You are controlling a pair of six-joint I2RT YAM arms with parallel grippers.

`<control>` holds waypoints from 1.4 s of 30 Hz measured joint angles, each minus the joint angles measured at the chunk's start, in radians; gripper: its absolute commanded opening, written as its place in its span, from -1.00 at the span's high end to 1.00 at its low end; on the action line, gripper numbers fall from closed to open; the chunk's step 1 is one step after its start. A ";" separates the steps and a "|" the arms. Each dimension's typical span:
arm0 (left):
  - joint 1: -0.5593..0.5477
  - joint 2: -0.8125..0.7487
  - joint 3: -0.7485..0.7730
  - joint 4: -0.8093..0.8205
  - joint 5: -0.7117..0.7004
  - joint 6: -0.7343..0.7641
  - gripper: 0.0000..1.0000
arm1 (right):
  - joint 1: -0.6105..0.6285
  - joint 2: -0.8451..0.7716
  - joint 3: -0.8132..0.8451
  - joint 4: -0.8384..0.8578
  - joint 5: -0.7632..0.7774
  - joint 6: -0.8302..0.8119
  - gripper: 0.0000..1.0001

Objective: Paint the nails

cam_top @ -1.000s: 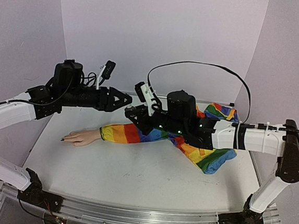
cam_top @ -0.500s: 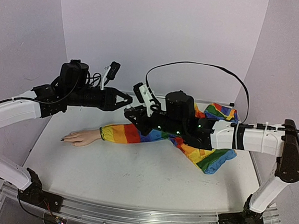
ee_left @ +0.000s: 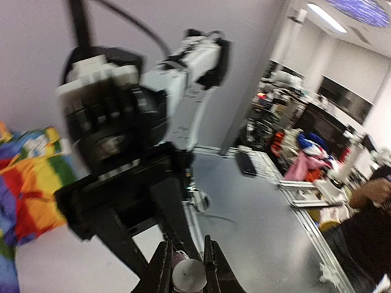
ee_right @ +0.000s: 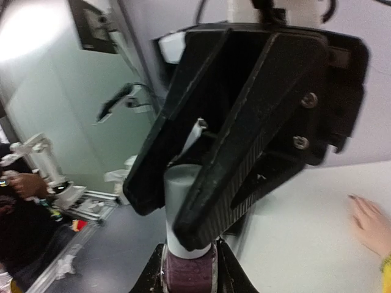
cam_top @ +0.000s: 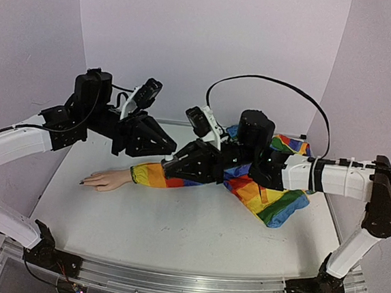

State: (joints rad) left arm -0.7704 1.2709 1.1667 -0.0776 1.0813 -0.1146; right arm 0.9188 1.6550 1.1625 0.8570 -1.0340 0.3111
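**Both tools meet on the bottle**

The right tool pinches the polish bottle. The left tool clamps its grey cap. The nails, one dark-tipped, are on the mannequin hand near the left edge of the surface.

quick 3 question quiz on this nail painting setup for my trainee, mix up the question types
1. True or false: the mannequin hand lies flat on the table, touched by neither pincer.
2. What does the right pincer hold? A) a brush B) the polish bottle C) nothing
3. Fill in: the left pincer grips the bottle's grey ____.
Key: 1 true; 2 B; 3 cap.
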 measured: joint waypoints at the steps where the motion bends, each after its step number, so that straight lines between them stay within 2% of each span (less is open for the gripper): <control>1: -0.020 -0.002 0.013 0.016 0.056 0.017 1.00 | 0.013 0.000 0.000 0.060 -0.060 0.047 1.00; 3: -0.051 -0.011 0.023 0.039 0.107 0.047 1.00 | 0.036 0.000 -0.003 0.149 -0.127 0.116 1.00; 5: -0.065 -0.019 0.022 0.046 0.104 0.067 0.84 | 0.042 0.000 -0.014 0.200 -0.143 0.156 1.00; 8: -0.059 -0.021 0.015 0.047 0.050 0.069 0.25 | 0.022 0.000 -0.032 0.237 -0.139 0.196 1.00; 12: 0.008 -0.045 -0.036 0.005 -0.052 0.009 -0.38 | -0.054 -0.014 -0.067 0.270 -0.104 0.183 1.00; 15: 0.089 -0.050 -0.068 -0.015 -0.131 -0.051 -0.57 | -0.102 -0.052 -0.072 0.172 0.009 0.099 1.00; 19: 0.161 -0.051 -0.104 -0.051 -0.283 -0.153 -0.61 | -0.104 -0.079 -0.055 -0.010 0.251 -0.024 1.00; 25: 0.165 -0.051 -0.112 -0.098 -0.502 -0.281 -0.63 | -0.072 -0.019 0.042 -0.242 0.733 -0.124 1.00; 28: 0.165 -0.048 -0.112 -0.099 -0.564 -0.333 -0.62 | -0.044 0.029 0.065 -0.299 0.892 -0.154 1.00; 34: 0.165 0.016 -0.105 -0.070 -0.599 -0.425 -0.34 | 0.048 0.109 0.116 -0.360 1.005 -0.206 1.00; 42: 0.158 0.078 -0.100 -0.014 -0.574 -0.482 0.28 | 0.094 0.122 0.140 -0.378 1.030 -0.237 1.00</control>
State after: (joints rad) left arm -0.6128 1.3491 1.0672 -0.0921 0.5076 -0.5964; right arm 1.0126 1.7775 1.3029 0.4793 -0.0044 0.0742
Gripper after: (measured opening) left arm 0.450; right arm 0.222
